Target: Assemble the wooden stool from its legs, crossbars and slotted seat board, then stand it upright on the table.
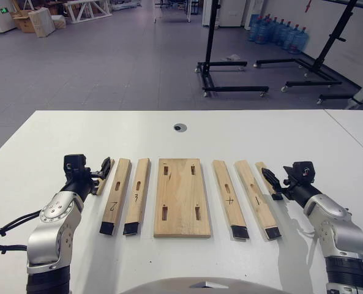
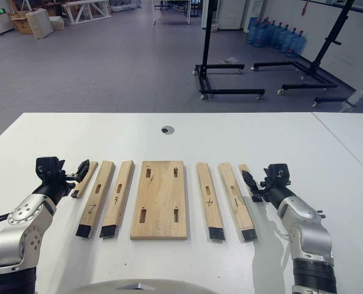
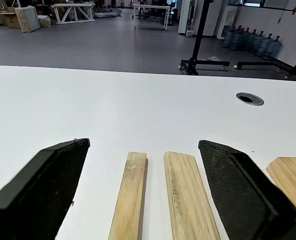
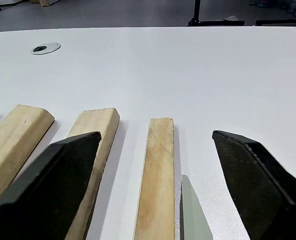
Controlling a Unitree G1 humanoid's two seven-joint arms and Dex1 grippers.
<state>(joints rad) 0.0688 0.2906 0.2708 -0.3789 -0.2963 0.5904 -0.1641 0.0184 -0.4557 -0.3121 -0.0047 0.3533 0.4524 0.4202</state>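
The slotted seat board (image 1: pixel 182 196) lies flat at the middle of the white table (image 1: pixel 181 144). Two legs (image 1: pixel 116 195) (image 1: pixel 137 195) lie to its left, and two more (image 1: pixel 229 197) (image 1: pixel 255 197) to its right. A thin crossbar (image 1: pixel 101 180) lies at the far left. My left gripper (image 1: pixel 100 174) stands open low over it, its fingers (image 3: pixel 38 195) straddling that crossbar (image 3: pixel 130 200) and the nearest leg (image 3: pixel 187 200). At the far right my right gripper (image 1: pixel 274 182) is open around the other crossbar (image 4: pixel 157 170), next to a leg (image 4: pixel 95 125).
A round cable hole (image 1: pixel 180 127) sits in the table behind the seat board. A second white table (image 1: pixel 359 128) adjoins on the right. Black wheeled frames (image 1: pixel 230 73) and water bottles (image 1: pixel 279 30) stand on the floor far behind.
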